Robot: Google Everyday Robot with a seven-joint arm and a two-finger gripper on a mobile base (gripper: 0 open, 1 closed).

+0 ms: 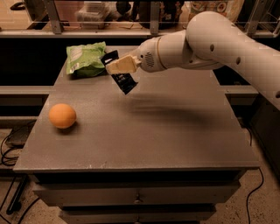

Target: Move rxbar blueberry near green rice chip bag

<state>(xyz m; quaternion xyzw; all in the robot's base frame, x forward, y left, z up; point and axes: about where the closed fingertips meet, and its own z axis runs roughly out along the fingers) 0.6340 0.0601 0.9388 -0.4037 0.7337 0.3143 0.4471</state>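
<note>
The rxbar blueberry (124, 81) is a dark navy bar held tilted in my gripper (117, 66), above the table. My gripper is shut on the bar, its pale fingers (123, 65) across the bar's upper part. The green rice chip bag (85, 58) lies at the table's far left, just left of the bar. The bar's upper end overlaps the bag's right edge in view. My white arm (205, 41) reaches in from the right.
An orange fruit (62, 116) sits on the grey table (166, 140) at the left. A shelf with containers (94, 11) runs behind the table. Drawers (138, 199) are below the front edge. Cables lie on the floor at the left.
</note>
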